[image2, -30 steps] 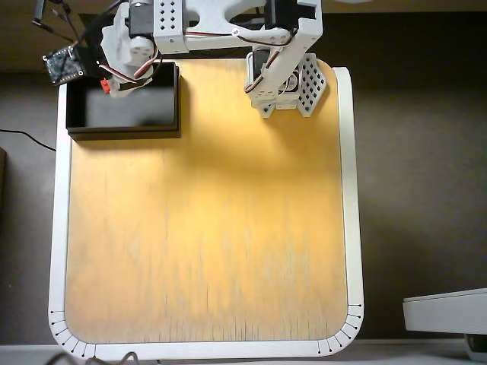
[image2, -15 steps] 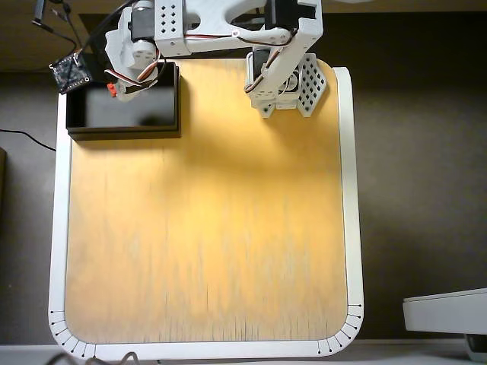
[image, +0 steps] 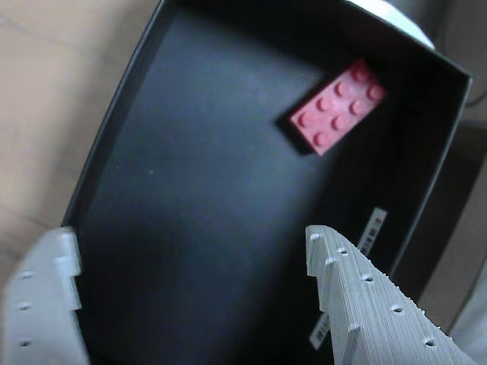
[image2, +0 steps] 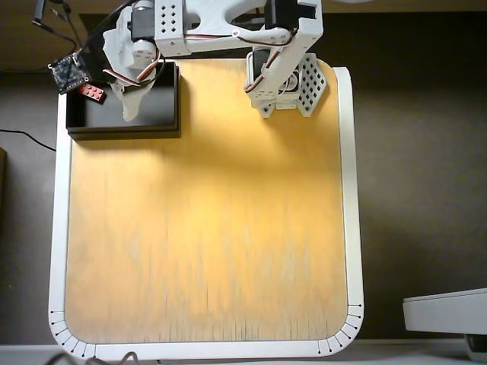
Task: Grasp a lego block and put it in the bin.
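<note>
From the wrist view, the hand (image: 194, 293) hangs over the bin (image: 114, 129) with its two pale fingers (image: 365, 304) spread wide apart. Nothing sits between them; only the dark floor of the bin shows in the gap. The hand has hold of nothing and touches nothing that I can see.

The lego block (image: 338, 106) lies flat on the bin floor, studs up, well clear of both fingers and close to the far right corner in that view. A small pale strip (image: 370, 232) runs along the right wall, just beyond the right finger.

In the overhead view, the bin (image2: 122, 129) sits at the far left corner of the wooden table (image2: 205, 228), and the arm (image2: 228, 26) reaches across from its base (image2: 285, 84) near the far edge. The hand (image2: 129, 103) hovers above the middle of the bin. The lego block (image2: 92, 92) shows as a red spot in the far left part of the bin, beside a small circuit board (image2: 67, 72) on the arm.
</note>
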Available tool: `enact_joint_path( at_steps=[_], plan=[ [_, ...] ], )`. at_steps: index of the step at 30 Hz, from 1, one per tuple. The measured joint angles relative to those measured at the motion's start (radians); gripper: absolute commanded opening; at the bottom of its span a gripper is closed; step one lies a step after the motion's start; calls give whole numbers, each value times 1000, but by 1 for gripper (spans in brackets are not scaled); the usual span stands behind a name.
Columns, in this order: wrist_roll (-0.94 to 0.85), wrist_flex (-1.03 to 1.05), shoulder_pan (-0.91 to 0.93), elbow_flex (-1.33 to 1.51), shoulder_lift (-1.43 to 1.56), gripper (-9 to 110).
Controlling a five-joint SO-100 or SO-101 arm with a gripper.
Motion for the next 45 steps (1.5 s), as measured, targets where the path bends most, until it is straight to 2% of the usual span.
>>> enact_joint_path(
  at_steps=[3,5,7,9,15,25,32,37,45],
  plan=[
    [12,0,0,0,21,36],
    [25,0,0,0,43,29],
    [25,-11,-5,0,67,17],
    [-20,-37,-25,0,95,8],
    [-210,-78,-133,0,210,1],
    [-456,-80,-390,0,382,0],
    [-558,-80,-706,0,479,0],
    [-571,-100,-959,77,569,0],
    [-572,-178,-1312,350,827,0]
  ],
)
